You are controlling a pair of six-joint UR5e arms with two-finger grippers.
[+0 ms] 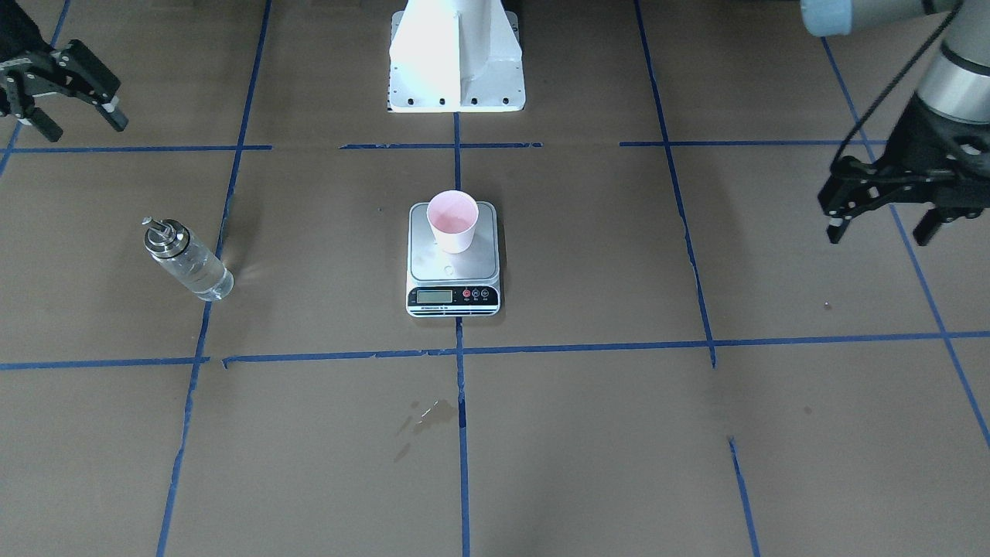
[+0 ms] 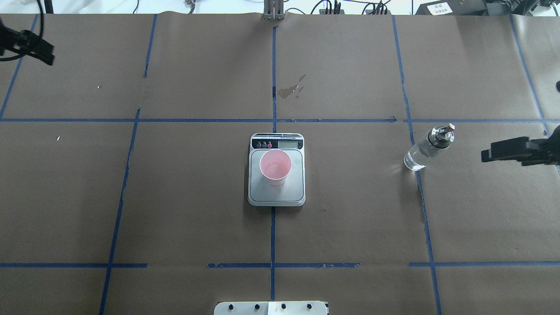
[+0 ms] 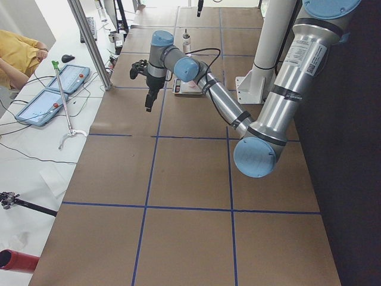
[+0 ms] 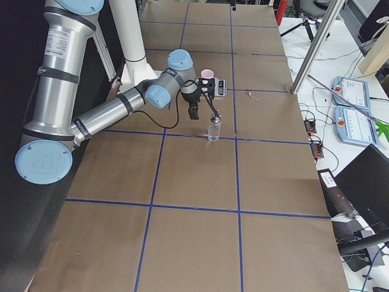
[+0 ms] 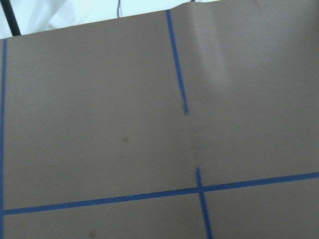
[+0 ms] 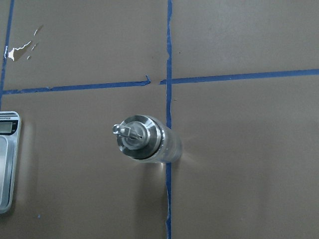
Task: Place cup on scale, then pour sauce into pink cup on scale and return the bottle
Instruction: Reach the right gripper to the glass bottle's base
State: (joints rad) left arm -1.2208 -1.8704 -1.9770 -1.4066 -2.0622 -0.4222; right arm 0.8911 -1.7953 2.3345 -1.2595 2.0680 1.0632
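The cup (image 1: 453, 220) sits on the scale (image 1: 456, 268). The bottle (image 1: 188, 261) stands upright (on a tape line (image 1: 195, 363)). The right gripper (image 1: 81, 124) and left gripper (image 1: 879, 232) hang spread, empty.

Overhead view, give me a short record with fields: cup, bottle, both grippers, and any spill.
cup: upright on the scale platform
bottle: upright on the paper, robot's right side, ungripped
right gripper: open, apart from the bottle
left gripper: open, empty
spill: stain on the paper beyond the scale
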